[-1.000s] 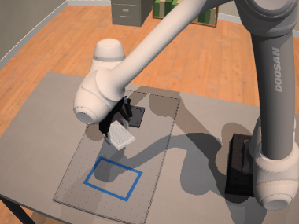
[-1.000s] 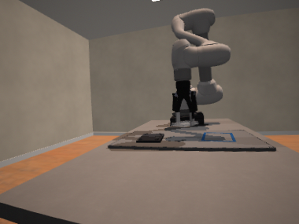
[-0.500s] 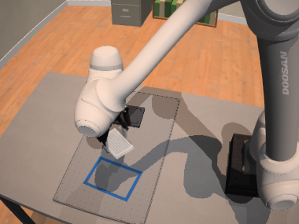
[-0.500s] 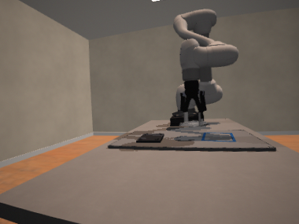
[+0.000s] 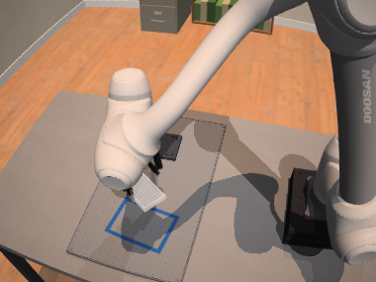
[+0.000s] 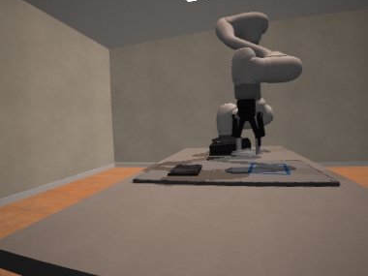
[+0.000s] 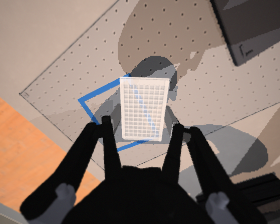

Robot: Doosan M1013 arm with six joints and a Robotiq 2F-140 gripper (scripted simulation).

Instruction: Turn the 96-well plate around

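Note:
The white 96-well plate (image 5: 148, 194) hangs in my gripper (image 7: 141, 134), held by its long sides above the deck. It also shows in the wrist view (image 7: 143, 108). The gripper is shut on the plate. The plate is over the far edge of the blue taped outline B1 (image 5: 141, 224), which also shows in the wrist view (image 7: 107, 117) partly hidden under the plate. The dark plate nest N1 (image 5: 170, 145) lies empty behind, seen at the top right of the wrist view (image 7: 250, 27). In the exterior view the gripper (image 6: 247, 127) hangs above the deck with the plate (image 6: 243, 152) below it. I cannot tell which corner is cut.
The grey perforated deck plate (image 5: 153, 199) carries the nest and the outline. The robot's base (image 5: 341, 204) stands on a black mount (image 5: 303, 209) at the right. The table's front edge and an orange floor lie beyond the deck's left side.

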